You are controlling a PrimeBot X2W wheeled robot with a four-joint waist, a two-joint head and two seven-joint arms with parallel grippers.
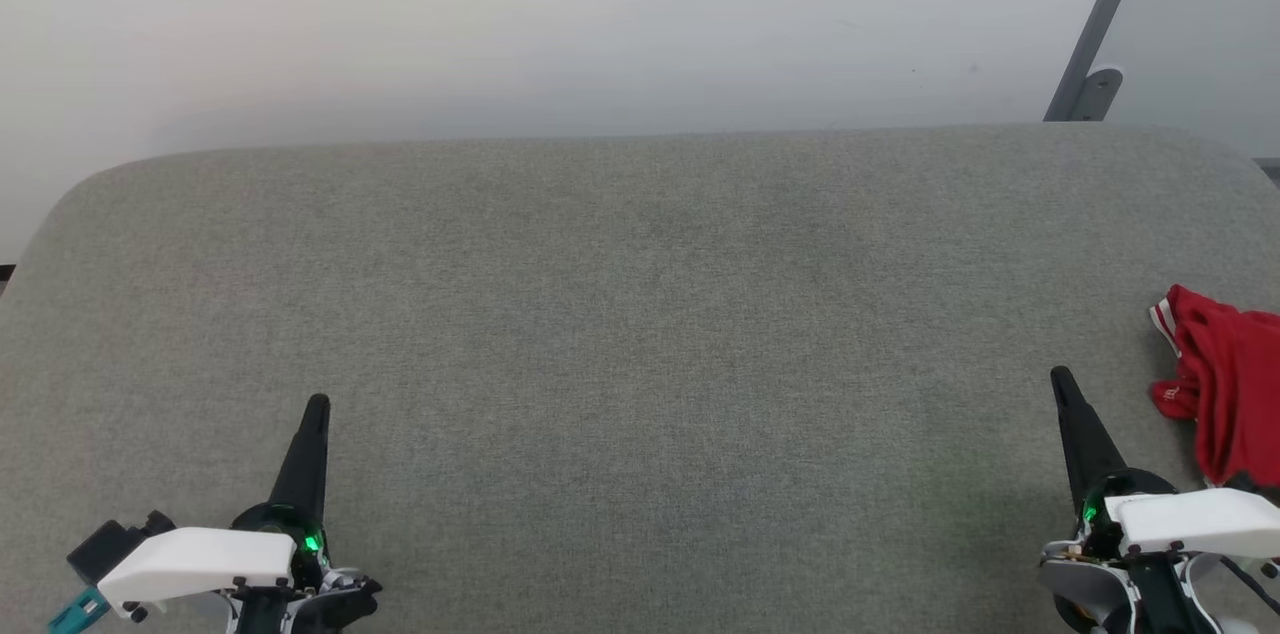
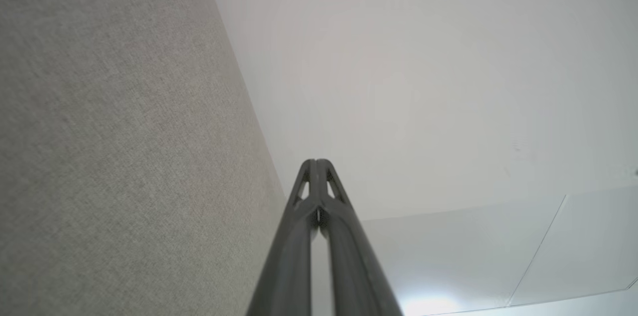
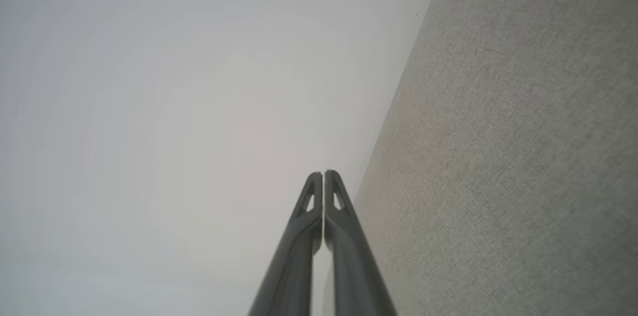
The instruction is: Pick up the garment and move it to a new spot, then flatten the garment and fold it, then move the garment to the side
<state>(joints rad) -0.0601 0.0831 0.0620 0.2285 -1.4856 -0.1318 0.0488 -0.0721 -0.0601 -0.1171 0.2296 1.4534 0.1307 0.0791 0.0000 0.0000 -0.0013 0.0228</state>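
The garment (image 1: 1225, 379) lies crumpled at the far right edge of the grey fabric table (image 1: 640, 314), red with a strip of red-white trim showing; part of it runs out of the head view. My right gripper (image 1: 1060, 382) hovers just left of it, shut and empty, its two fingers pressed together (image 3: 323, 175). My left gripper (image 1: 317, 404) is low at the front left, far from the garment, shut with nothing in it (image 2: 316, 162).
A pale wall (image 1: 560, 14) rises behind the table's far edge. A grey slanted metal bar (image 1: 1100, 24) with a bracket stands at the back right. The table's far corners are rounded.
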